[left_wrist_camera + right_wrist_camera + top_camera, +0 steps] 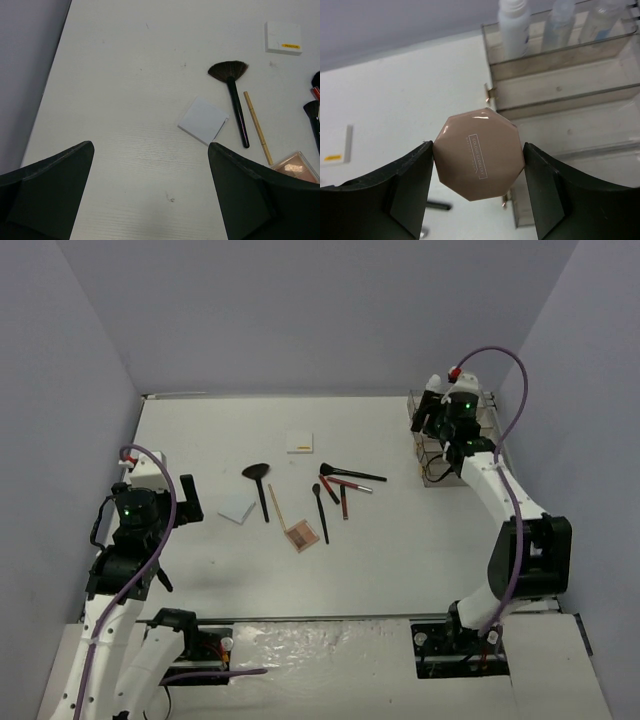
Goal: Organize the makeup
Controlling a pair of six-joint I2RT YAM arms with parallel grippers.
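Compact point(480, 162), pink, octagonal, is sitting clamped across opposite flats in right gripper point(478, 150) by clear organizer point(555, 57) at counter's far right corner; glossy, probably light, it is looking slip-prone. Left gripper point(151, 146) is hanging open, empty.

Pink compact point(479, 155), blk fan brush point(229, 70), wht pad point(202, 121).

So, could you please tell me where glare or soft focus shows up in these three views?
Right wrist view: a small white glare streak on the upper edge of the pink compact, and the bottles behind look soft. Left wrist view: the fan brush and white pad are sharp, glare on the clear-lidded compact at lower right. Top external view: even light, only faint soft shadows on the table.
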